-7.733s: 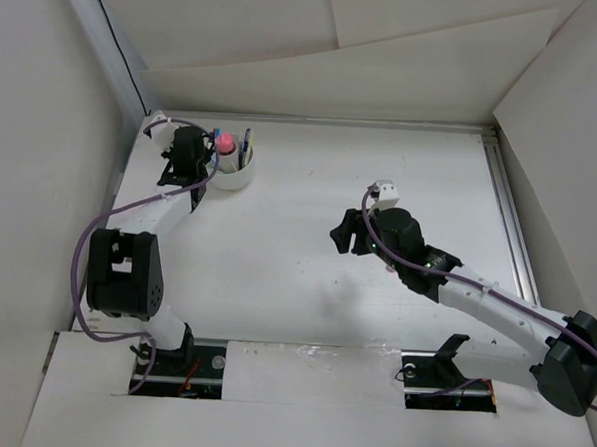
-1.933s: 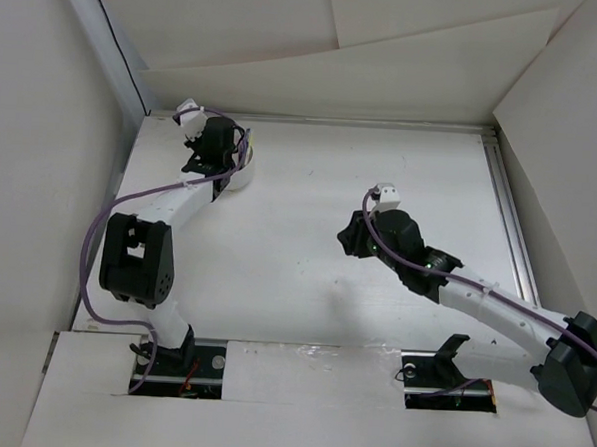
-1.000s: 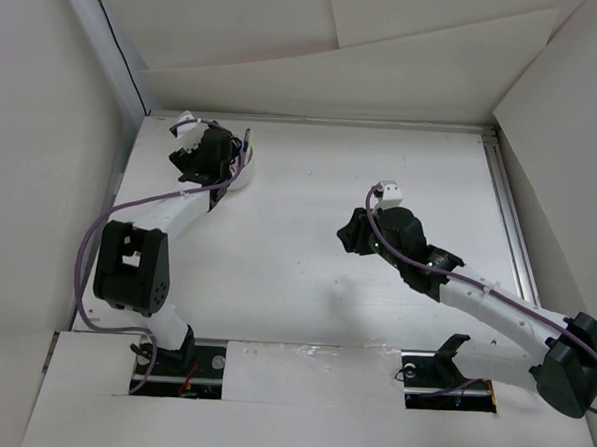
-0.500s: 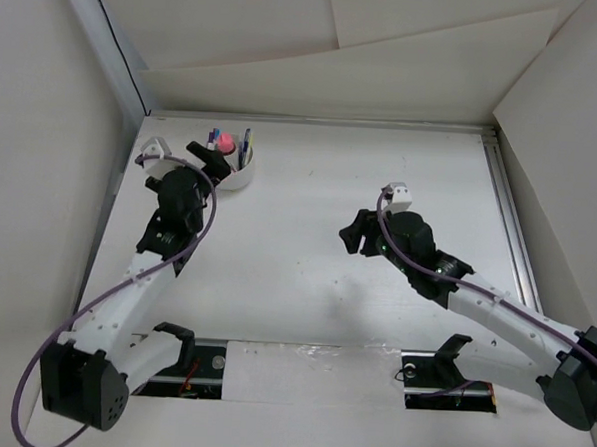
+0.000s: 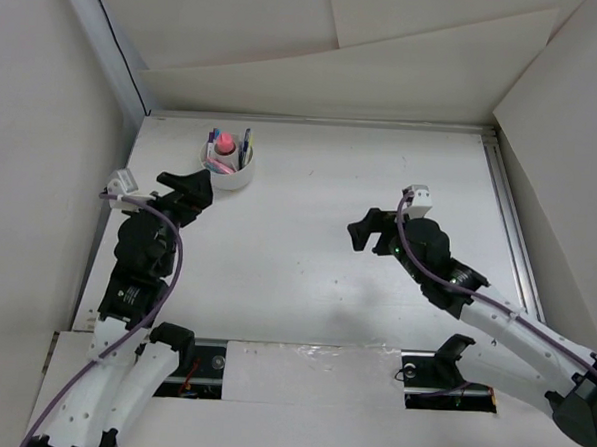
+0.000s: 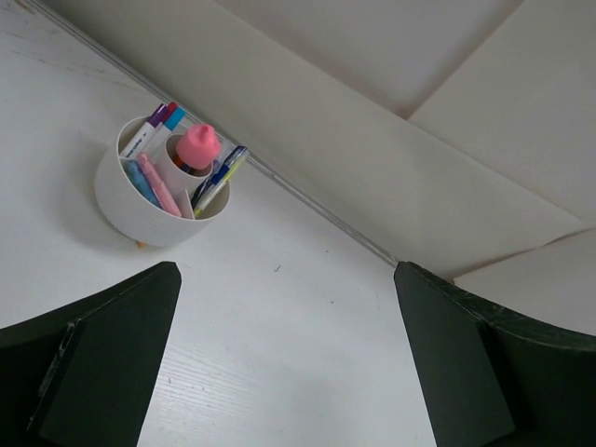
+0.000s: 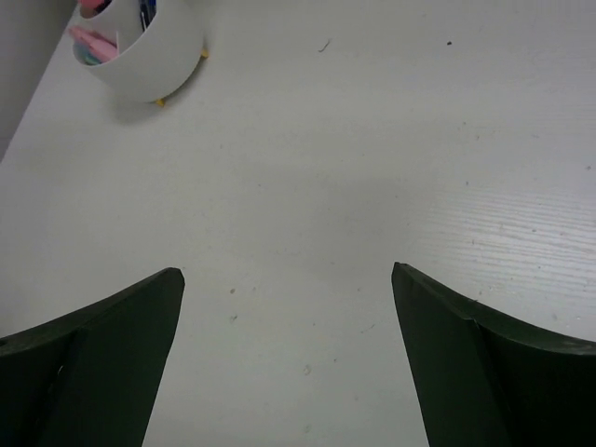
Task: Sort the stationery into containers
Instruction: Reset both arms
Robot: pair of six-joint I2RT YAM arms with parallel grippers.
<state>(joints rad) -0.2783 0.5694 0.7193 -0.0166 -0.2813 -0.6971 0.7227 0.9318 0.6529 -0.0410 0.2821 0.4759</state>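
Note:
The white round cup (image 5: 237,178) stands at the table's far left, holding the stationery. In the left wrist view the cup (image 6: 130,212) shows a pink-capped glue stick (image 6: 197,146), blue pens (image 6: 222,173), pink and blue sticks (image 6: 160,186) and two markers (image 6: 156,125) in separate compartments. My left gripper (image 5: 185,190) is open and empty, a short way on the near side of the cup, pointing at it (image 6: 287,279). My right gripper (image 5: 366,230) is open and empty over the bare table at mid-right (image 7: 287,275). Its view catches the cup (image 7: 154,63) at top left.
White cardboard walls (image 5: 387,68) enclose the table on the back and both sides. A metal rail (image 5: 505,204) runs along the right edge. Both arm bases sit at the near edge.
My left arm has drawn back from over the cup toward the near left, uncovering it. My right gripper has opened wider and shifted slightly right.

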